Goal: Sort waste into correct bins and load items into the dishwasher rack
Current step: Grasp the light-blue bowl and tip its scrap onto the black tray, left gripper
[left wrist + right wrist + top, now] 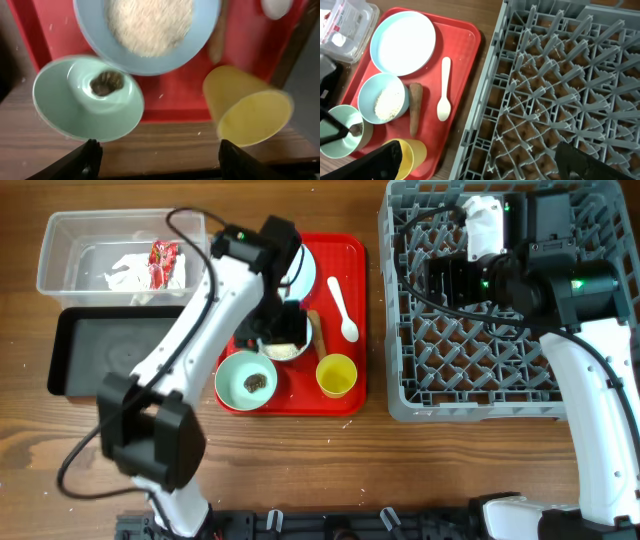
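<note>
Two bowls [382, 97], one cup [407, 155], one spoon [443, 95], one plate [403, 42].

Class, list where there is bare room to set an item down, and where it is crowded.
Free: the black tray, the near half of the dishwasher rack, and the table along its near edge. Crowded: the red tray, which is nearly covered.

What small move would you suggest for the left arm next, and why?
Probably lower the open left gripper onto the rim of the green bowl just ahead of it. Its fingers are empty, and the bowl must be emptied before it goes in the rack.
</note>
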Controlling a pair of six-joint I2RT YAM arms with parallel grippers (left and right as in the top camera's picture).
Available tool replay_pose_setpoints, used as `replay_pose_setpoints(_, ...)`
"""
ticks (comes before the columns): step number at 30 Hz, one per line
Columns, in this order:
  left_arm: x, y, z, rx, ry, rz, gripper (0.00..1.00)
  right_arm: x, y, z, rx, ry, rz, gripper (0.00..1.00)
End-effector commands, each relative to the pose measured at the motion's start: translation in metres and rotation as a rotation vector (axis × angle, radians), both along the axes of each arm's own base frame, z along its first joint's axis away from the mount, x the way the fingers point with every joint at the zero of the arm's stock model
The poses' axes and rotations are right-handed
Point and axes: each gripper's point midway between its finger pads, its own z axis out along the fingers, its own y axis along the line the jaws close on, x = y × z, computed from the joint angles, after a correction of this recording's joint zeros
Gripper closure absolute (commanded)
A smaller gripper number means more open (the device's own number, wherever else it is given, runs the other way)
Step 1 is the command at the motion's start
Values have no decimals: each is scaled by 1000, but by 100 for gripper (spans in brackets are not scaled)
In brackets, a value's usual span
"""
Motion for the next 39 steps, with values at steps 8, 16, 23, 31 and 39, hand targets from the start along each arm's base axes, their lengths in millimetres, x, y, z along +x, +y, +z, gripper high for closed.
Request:
replay_pose_setpoints(8, -51, 4, -84, 1, -66, 8, 28, 9, 7, -5, 33, 17, -12, 0)
replay_pose_setpoints(16, -48, 13, -105, 38, -115, 17, 82, 12, 7, -4, 35, 6, -12, 0)
replay_pose_setpoints(23, -60, 21, -90, 62, -51, 28, 96, 13, 7, -3, 35, 1, -12, 0)
replay_pose_setpoints(31, -4, 59, 11, -95, -287, 142, 96, 15, 8, -1, 38, -9, -12, 0)
replay_pose_setpoints(39, 34, 211, 45, -775, -534, 433, 96, 18, 13, 0, 111, 8, -68, 0)
